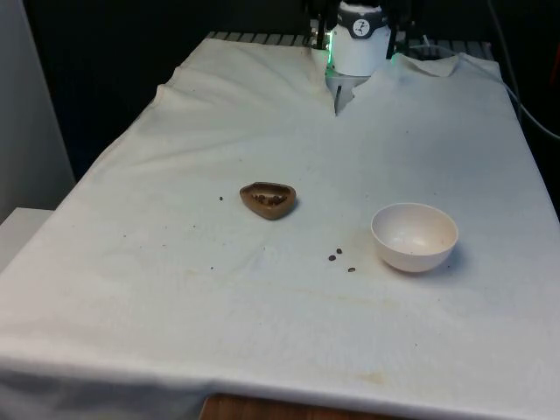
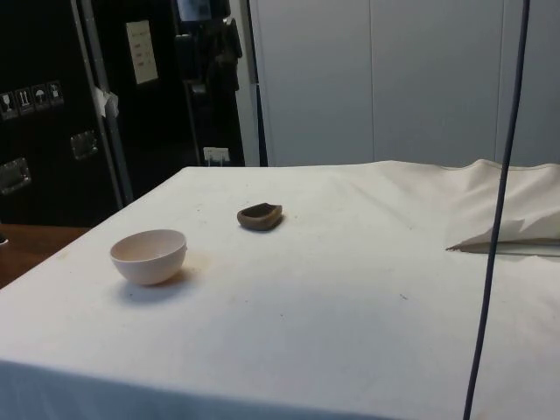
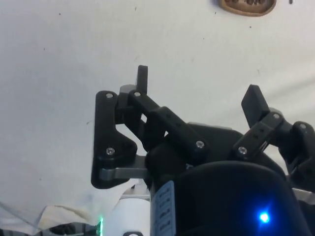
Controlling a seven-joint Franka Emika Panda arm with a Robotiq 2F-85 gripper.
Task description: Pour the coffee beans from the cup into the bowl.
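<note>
We hold the fingers [image 3: 197,88] spread wide and empty above the table [image 1: 175,332], ready for the brown cup [image 1: 268,199] of coffee beans standing well apart from the white bowl [image 1: 414,236].

Even overhead light, soft shadows

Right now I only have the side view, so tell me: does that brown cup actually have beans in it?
Observer: Yes, the front view shows dark coffee beans lying inside the brown cup.
Operator: Has anything spilled?
Observer: A few stray beans lie on the white cloth between the cup and the white bowl, nearer the bowl.
Operator: And the gripper?
Observer: In the wrist view the gripper is open with nothing between its fingers, above the cloth and apart from the cup.
</note>
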